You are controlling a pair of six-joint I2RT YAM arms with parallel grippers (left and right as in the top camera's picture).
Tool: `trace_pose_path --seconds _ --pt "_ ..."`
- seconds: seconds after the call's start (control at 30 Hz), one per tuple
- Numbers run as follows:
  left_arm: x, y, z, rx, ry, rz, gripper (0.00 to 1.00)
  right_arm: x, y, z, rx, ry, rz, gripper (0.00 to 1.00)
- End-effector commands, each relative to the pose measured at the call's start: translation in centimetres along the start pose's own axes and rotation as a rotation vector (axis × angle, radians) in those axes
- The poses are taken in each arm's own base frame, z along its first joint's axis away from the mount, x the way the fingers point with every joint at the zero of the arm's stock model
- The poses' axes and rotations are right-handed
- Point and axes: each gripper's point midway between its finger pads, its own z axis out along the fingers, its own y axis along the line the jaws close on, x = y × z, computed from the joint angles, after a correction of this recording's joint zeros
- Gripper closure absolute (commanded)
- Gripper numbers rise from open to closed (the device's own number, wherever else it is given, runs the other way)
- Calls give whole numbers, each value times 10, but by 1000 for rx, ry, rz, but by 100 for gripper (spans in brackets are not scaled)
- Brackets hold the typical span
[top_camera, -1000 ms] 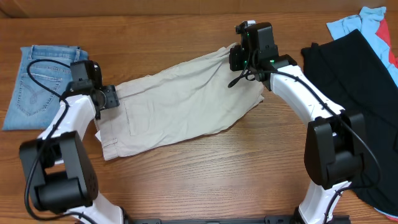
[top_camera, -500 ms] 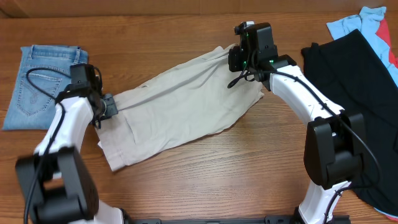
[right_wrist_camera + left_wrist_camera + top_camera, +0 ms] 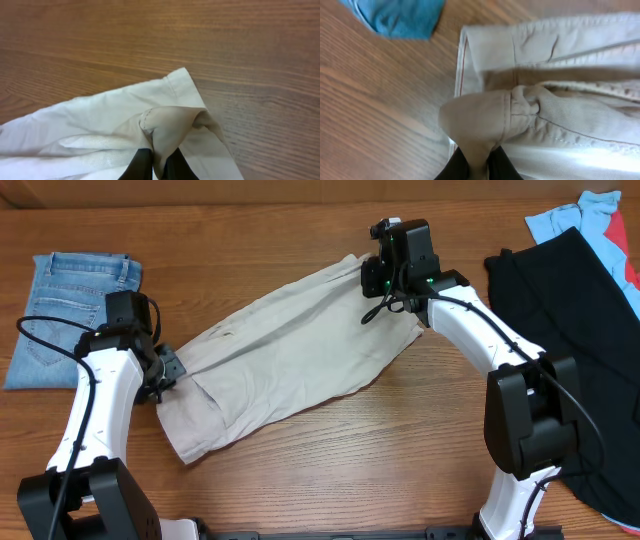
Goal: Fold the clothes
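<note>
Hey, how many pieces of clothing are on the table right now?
4. Blue jeans lie at the far left, beige shorts in the middle, a black garment at the right, and a light blue and red one in the top right corner. The frame edge may hide more.

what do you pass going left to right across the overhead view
blue jeans → left gripper, pinching the shorts' left end → khaki shorts → right gripper, pinching the shorts' right end → black garment
</note>
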Motion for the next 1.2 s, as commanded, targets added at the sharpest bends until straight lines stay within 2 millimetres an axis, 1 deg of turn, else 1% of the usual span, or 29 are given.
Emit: trace_pose_path --seconds 0.0,0.1,0.13,0.17,0.2,0.23,0.27,0.3,0.33,0.4,0.47,0.53,0.6,0.63,0.7,0.77,0.83,0.87,0.9,1.0,1.17 --pt "-17 17 1 -97 -76 -42 87 -23 -15 -4 59 -67 1 94" --pt "-20 16 2 -92 -86 -48 87 -23 -15 -4 59 -69 0 93" --pt "-20 16 2 -92 -85 -48 85 -23 -15 -4 59 -69 0 93" --pt "-19 15 2 -93 -84 -46 75 -23 -15 -4 59 -70 0 91" --pt "-19 16 2 -93 -82 -46 60 -24 -15 -4 59 -71 0 88" --pt "-19 16 2 -94 -81 -45 32 -24 -15 -4 59 -74 -1 74" --pt "-19 16 2 -94 -80 -45 13 -26 -15 -4 60 -80 -2 46" --pt "-19 16 2 -94 -80 -45 5 -27 -15 -5 64 -85 -3 33" --pt "-19 16 2 -94 -81 -45 0 -32 -26 -7 109 -100 5 24" --pt "-20 15 1 -93 -84 -41 0 -38 -43 -14 165 -116 19 21" --pt "-24 14 -2 -87 -92 -26 0 -44 -55 -23 184 -121 36 21" --pt "-28 7 -8 -58 -99 7 0 -41 -67 -32 204 -98 56 21" --pt "-32 -3 -14 -7 -99 34 0 -28 -81 -39 229 -40 80 20" --pt "-34 -10 -18 23 -100 41 0 -18 -87 -40 240 0 99 19" --pt "-34 -27 -24 103 -90 53 0 5 -93 -42 233 90 127 17" --pt "-29 -45 -27 184 -70 85 0 30 -92 -40 198 181 155 14" --pt "-21 -54 -27 214 -48 104 1 52 -87 -36 155 256 177 14" --pt "-12 -61 -27 228 -21 126 1 70 -82 -33 122 317 196 14" --pt "-7 -64 -27 229 -8 137 1 79 -78 -31 104 351 205 14" --pt "9 -71 -28 222 35 179 0 98 -70 -28 60 424 229 15" --pt "33 -84 -26 217 78 252 0 123 -70 -31 74 524 276 15"
